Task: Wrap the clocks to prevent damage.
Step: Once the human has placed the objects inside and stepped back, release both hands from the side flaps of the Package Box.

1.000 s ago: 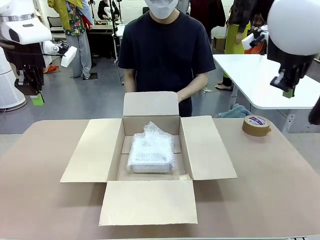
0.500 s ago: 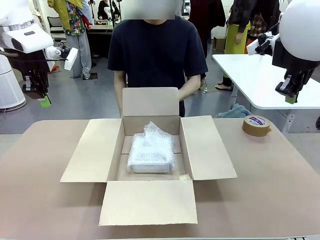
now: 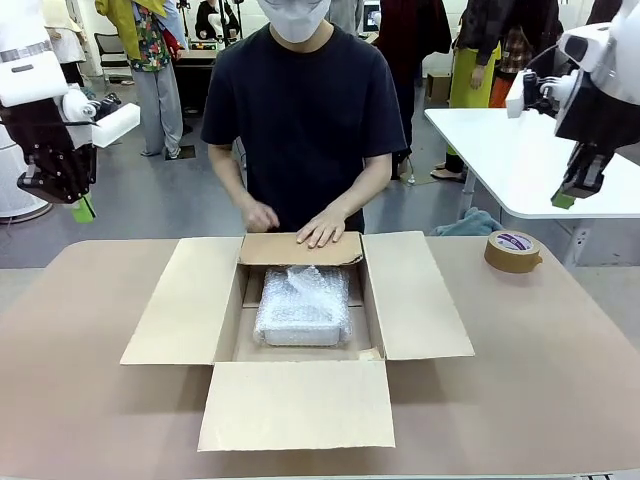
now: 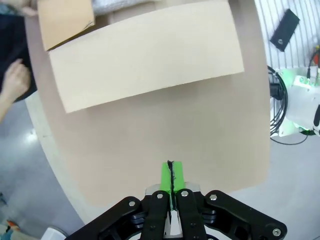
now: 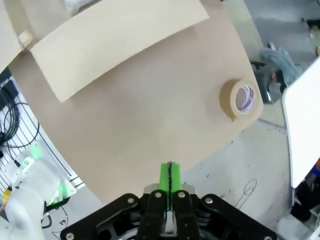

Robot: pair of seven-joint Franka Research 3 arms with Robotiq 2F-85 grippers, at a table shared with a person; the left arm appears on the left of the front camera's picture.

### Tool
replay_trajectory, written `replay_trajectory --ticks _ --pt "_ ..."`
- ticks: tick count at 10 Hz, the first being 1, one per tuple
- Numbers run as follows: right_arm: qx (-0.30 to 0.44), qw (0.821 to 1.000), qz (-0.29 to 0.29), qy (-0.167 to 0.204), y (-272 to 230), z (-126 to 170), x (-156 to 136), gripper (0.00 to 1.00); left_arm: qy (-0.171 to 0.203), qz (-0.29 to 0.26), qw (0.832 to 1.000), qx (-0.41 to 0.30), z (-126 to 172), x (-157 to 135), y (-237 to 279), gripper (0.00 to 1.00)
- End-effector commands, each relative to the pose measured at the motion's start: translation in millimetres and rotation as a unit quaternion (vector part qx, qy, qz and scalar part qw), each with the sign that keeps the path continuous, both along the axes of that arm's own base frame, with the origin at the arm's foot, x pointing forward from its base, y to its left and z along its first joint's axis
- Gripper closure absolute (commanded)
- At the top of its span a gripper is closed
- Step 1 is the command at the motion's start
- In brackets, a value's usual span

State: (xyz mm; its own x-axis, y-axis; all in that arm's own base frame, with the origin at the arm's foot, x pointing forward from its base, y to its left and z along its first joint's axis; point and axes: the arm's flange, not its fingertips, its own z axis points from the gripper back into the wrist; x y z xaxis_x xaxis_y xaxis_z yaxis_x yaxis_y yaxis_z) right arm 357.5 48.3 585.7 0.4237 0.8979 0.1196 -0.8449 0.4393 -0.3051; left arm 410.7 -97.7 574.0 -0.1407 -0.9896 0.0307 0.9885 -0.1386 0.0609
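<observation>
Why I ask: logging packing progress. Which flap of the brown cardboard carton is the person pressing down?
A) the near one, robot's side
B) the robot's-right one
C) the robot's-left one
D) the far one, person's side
D: the person's hand lies flat on the far flap, folded over the whitish bubble-wrap bundle; the brown cardboard carton has its other three flaps spread open.

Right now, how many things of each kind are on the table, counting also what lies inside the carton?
Cardboard carton: 1
Bubble-wrap bundle, inside the carton: 1
Roll of brown tape: 1
Total: 3
</observation>
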Motion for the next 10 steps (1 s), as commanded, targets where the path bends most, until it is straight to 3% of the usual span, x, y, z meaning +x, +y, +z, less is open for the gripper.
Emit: replay_trajectory --ticks 1,4,5,6,7,10 --pt "0.017 0.999 0.011 0.050 -12.7 -9.4 22.5 0.99 -0.013 0.016 1.000 0.002 3.8 -2.0 -0.2 0.99" --pt "-0.037 0.987 0.050 0.148 -14.8 -17.5 63.0 0.99 -0.013 0.016 1.000 0.002 3.8 -2.0 -0.2 0.99" --pt "-0.052 0.983 0.075 0.161 -13.5 -16.0 75.9 0.99 -0.013 0.016 1.000 0.002 3.8 -2.0 -0.2 0.99" --pt "-0.067 0.986 0.051 0.147 -12.4 -15.4 98.8 0.99 -0.013 0.016 1.000 0.002 3.8 -2.0 -0.2 0.99" --pt "-0.031 0.989 0.044 0.139 -13.9 -33.9 59.2 0.99 -0.013 0.016 1.000 0.002 3.8 -2.0 -0.2 0.99" --pt "-0.031 0.989 0.044 0.139 -13.9 -33.9 59.2 0.99 -0.013 0.016 1.000 0.002 3.8 -2.0 -0.2 0.99"
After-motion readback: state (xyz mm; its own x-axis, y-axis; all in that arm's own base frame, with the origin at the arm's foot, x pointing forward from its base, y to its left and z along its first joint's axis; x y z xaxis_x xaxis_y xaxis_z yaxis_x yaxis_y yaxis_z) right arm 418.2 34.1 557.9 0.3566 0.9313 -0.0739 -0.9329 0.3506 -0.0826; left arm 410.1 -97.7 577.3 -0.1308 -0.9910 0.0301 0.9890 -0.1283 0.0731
